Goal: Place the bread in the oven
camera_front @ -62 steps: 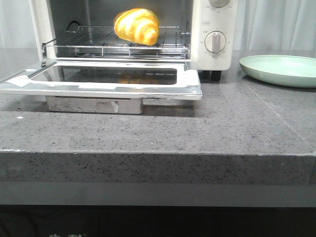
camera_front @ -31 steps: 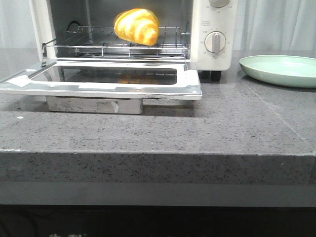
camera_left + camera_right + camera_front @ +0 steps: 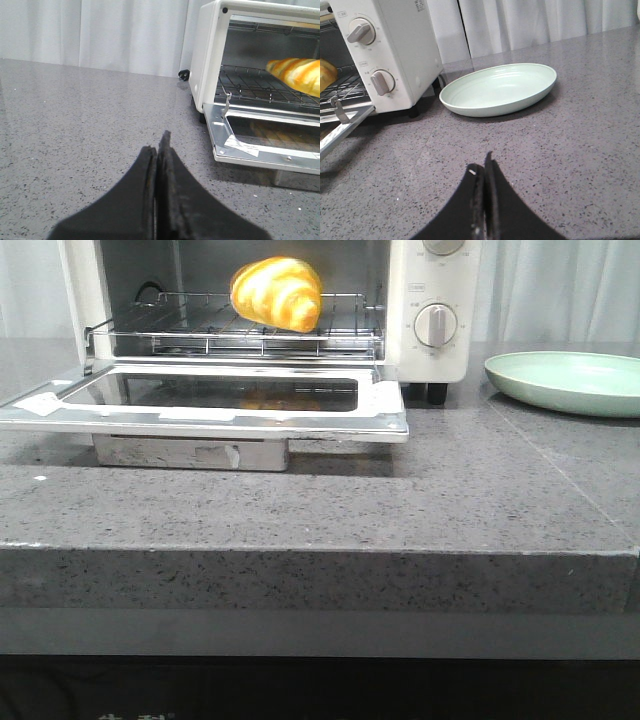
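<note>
The golden-orange striped bread (image 3: pixel 277 292) lies on the wire rack (image 3: pixel 240 335) inside the white oven (image 3: pixel 430 350), whose glass drop door (image 3: pixel 215 400) hangs open and flat. In the left wrist view the bread (image 3: pixel 297 75) shows at the rack's far side, and the oven (image 3: pixel 207 60) stands ahead of my left gripper (image 3: pixel 157 142), which is shut and empty over the counter. A sliver of the bread (image 3: pixel 326 72) shows in the right wrist view. My right gripper (image 3: pixel 482 162) is shut and empty, off to the oven's knob side. Neither gripper appears in the front view.
A pale green round plate (image 3: pixel 570 380) sits empty on the grey stone counter (image 3: pixel 400 510) to the right of the oven; it shows as the plate (image 3: pixel 500 90) just ahead of my right gripper. White curtains hang behind. The open door juts toward the counter's front edge.
</note>
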You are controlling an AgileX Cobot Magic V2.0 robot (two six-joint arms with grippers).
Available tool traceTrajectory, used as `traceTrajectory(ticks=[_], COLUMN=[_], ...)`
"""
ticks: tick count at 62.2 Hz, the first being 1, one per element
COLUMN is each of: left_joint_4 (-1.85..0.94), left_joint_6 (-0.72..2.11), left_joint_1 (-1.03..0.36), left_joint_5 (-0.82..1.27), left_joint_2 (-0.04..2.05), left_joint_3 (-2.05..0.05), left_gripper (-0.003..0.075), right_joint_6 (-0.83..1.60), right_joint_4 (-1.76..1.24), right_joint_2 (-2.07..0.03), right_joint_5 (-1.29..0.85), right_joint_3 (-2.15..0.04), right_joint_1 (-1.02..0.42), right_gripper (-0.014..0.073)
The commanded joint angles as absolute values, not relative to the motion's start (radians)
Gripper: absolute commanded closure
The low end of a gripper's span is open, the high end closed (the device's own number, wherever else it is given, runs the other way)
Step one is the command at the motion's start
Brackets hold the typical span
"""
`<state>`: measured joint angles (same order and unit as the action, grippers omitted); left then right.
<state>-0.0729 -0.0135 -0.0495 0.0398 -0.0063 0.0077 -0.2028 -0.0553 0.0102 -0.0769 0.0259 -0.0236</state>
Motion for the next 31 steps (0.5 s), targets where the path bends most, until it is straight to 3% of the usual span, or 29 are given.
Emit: traceTrajectory(ticks=[1, 31], left_joint_4=[-0.079, -0.079], left_joint_6=[-0.014, -0.014], left_joint_1=[-0.047, -0.047], left_joint_5=[-0.043, -0.043], left_joint_2=[-0.029, -0.029], left_joint_3=[0.032, 0.032], left_gripper=[0.0738, 0.0738], right_joint_6=[-0.194, -0.068], right_joint_4=[-0.059, -0.028], right_joint_2=[0.030, 0.031], right_joint_5=[0.010, 0.015], right_joint_3=[0.030, 0.030], right_joint_1=[-0.022, -0.022], right_gripper=[0.0713, 0.0713])
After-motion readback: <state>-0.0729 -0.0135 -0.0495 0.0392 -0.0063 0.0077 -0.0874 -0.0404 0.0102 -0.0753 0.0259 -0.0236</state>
